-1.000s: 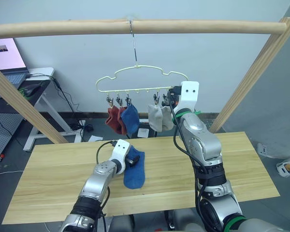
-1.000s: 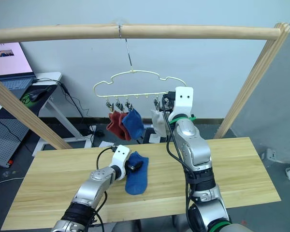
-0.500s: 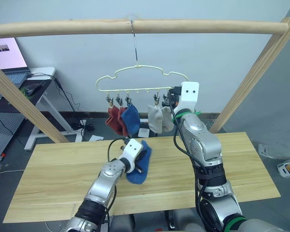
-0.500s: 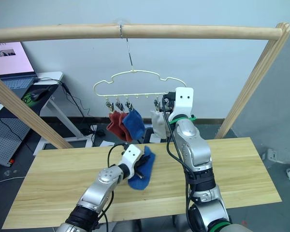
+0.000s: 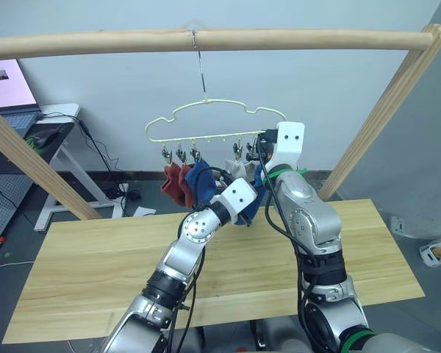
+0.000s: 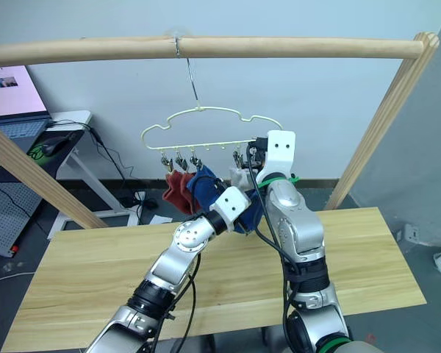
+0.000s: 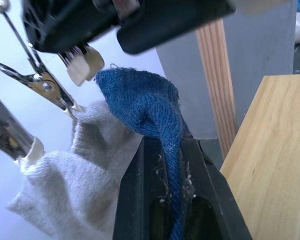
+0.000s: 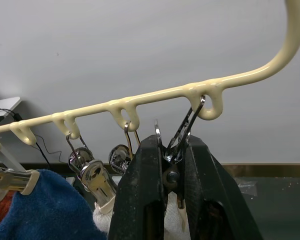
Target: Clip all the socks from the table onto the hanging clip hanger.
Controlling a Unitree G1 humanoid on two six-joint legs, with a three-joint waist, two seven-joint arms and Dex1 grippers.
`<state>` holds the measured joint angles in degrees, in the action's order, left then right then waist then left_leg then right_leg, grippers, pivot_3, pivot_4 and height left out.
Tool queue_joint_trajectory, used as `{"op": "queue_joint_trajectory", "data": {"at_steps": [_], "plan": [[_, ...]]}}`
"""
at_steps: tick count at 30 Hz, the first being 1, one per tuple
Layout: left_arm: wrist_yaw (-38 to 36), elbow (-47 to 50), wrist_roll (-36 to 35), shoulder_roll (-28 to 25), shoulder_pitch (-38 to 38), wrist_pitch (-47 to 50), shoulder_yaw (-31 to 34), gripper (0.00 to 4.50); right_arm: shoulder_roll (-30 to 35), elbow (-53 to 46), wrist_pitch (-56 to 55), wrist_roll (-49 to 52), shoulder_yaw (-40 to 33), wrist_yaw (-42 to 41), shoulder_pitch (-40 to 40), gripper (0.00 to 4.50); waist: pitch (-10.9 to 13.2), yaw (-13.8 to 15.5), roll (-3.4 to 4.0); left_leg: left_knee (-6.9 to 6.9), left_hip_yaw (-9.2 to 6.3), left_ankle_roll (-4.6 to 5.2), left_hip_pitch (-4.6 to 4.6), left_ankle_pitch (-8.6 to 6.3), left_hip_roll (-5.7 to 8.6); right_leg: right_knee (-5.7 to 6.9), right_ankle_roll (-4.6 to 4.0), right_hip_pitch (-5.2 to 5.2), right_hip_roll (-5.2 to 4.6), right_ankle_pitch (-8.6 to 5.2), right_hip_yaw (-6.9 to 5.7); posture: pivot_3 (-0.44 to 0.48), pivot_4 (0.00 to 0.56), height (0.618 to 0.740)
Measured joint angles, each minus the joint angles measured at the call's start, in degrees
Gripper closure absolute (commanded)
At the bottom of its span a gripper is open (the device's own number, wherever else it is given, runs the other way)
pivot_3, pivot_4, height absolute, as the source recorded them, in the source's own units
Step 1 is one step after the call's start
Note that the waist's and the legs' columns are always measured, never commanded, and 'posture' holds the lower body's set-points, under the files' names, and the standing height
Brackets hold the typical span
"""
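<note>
Since a second ago your left gripper (image 7: 172,165) has lifted the loose blue sock (image 7: 150,107) off the table (image 5: 367,250) and up to the clip hanger (image 5: 213,121); half a second ago it was only just clear of the wood. The fingers are clenched on the sock, which runs down between them in the left wrist view.

Your right gripper (image 8: 171,170) hasn't moved. It sits at the hanger's right end, fingers closed around a metal clip (image 8: 182,132) hanging from the last loop; you only get that from the right wrist view, since the head views show just the white bracket there.

The left wrist view puts the blue sock's tip right beside a grey sock (image 7: 75,175) and near open clip ends, with the right gripper just above. The head views show what the wrist views don't: two red socks (image 5: 173,184) and another blue sock (image 5: 198,180) clipped on the left part of the row, grey ones toward the right.

The table's pale planks carry no socks now. The hanger hooks over a round wooden beam (image 5: 95,42) on slanted wooden legs. Behind is a pale wall, and at the left a desk (image 5: 55,121) with a laptop (image 5: 4,84) and cables.
</note>
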<state>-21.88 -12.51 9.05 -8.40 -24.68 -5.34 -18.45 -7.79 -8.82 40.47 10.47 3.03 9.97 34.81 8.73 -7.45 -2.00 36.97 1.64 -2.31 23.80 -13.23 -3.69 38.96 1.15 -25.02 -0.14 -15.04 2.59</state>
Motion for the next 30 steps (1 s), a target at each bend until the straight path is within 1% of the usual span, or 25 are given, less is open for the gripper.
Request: {"op": "queue_joint_trajectory", "data": {"at_steps": [5,26,30], "plan": [[1.55,-3.56,1.15,0.93,-1.88,-2.09,0.07,4.50,0.00,-0.17,0.27,0.42,0.10,-0.28,0.00,4.32,0.01,-0.53,0.00,-0.01,-0.01,0.00,0.01,0.00,0.00,-0.01,0.01,0.00,0.00,-0.01,-0.02,-0.164,0.171,0.740],[4.07,-5.60,2.07,1.36,-3.06,-5.08,0.96,4.50,0.00,-0.20,1.15,0.38,0.42,-1.03,0.00,4.32,0.12,-0.57,0.08,-0.02,-0.02,0.00,0.02,0.00,0.00,-0.03,0.04,0.00,0.00,-0.02,-0.02,-0.164,0.174,0.740],[4.52,-5.82,2.05,1.72,-3.09,-5.08,1.21,4.50,0.01,-0.20,1.17,0.35,0.43,-1.04,0.00,4.32,0.13,-0.57,0.09,-0.02,-0.02,0.00,0.02,0.00,0.00,-0.03,0.24,0.00,0.01,-0.14,-0.02,-0.162,0.174,0.740]]}}
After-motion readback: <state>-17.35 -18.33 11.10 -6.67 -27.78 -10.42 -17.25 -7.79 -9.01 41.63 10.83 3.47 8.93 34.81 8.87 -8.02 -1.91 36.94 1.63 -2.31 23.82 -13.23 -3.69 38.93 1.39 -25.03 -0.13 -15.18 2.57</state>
